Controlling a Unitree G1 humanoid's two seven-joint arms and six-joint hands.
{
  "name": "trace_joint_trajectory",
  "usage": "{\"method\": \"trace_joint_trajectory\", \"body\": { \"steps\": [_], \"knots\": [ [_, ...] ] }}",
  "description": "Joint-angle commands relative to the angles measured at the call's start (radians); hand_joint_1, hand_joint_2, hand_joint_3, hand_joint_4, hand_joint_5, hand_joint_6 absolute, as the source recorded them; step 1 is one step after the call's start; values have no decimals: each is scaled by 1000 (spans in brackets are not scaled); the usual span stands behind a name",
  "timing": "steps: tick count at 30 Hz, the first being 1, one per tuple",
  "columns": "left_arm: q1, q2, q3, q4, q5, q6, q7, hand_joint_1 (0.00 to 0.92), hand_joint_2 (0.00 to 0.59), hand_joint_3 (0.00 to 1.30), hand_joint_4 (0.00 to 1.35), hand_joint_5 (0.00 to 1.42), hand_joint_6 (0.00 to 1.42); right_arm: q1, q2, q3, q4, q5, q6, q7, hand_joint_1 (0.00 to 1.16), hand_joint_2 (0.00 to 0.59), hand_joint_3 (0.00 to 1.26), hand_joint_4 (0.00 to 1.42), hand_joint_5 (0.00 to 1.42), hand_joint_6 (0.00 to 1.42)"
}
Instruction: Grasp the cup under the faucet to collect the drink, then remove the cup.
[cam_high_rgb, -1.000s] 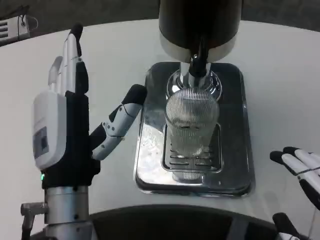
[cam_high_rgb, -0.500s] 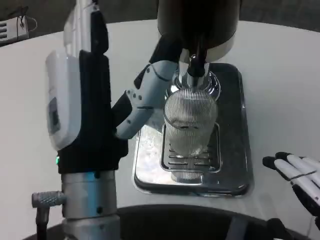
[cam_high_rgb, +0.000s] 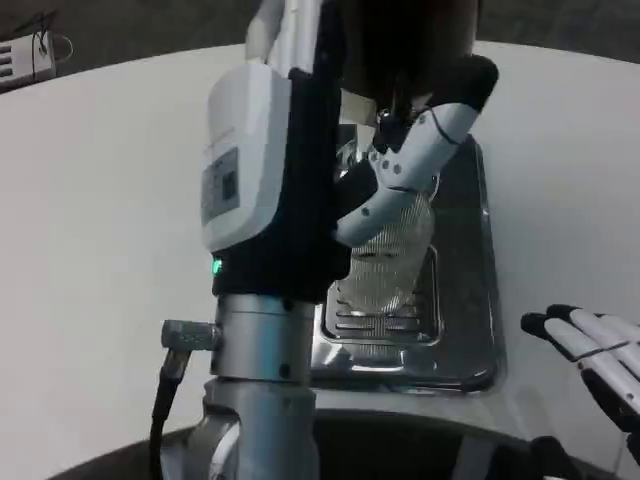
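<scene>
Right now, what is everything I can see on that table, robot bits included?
Ribbed clear glass cup: one, see-through, standing on the tray's grate under the faucet.
Shiny metal drip tray: one, silver, centre of the table.
Dark drink dispenser with black faucet: one, at the tray's far end.
Round white table: one, beneath everything.
Left hand: one, white and black, raised beside the cup, its thumb well above the cup, blocking the view of its top; it grips nothing.
Right hand: one, fingers apart, over the table's right edge.

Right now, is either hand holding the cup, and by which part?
No for the left hand: it is open and high above the ribbed cup. The right hand holds nothing.
</scene>
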Motion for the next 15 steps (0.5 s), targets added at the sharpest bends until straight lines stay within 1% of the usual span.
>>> {"method": "trace_joint_trajectory", "body": {
  "steps": [1,4,7,15],
  "knots": [
    [26,-19,-49,22,34,-9,17,0,179,0,0,135,0,-6,6,6,2,10,3,7,237,492,177,151,195,251],
    [53,-26,-77,28,42,-12,33,0,177,0,0,136,0,-12,7,7,4,10,8,8,236,492,177,151,195,251],
    [69,-33,-87,48,44,-14,43,0,176,0,0,138,0,-20,7,6,6,15,14,9,235,492,177,151,214,258],
    [52,-40,-103,123,49,-26,73,0,175,0,0,88,0,-20,6,9,9,22,24,10,233,492,186,151,244,282]
  ]
}}
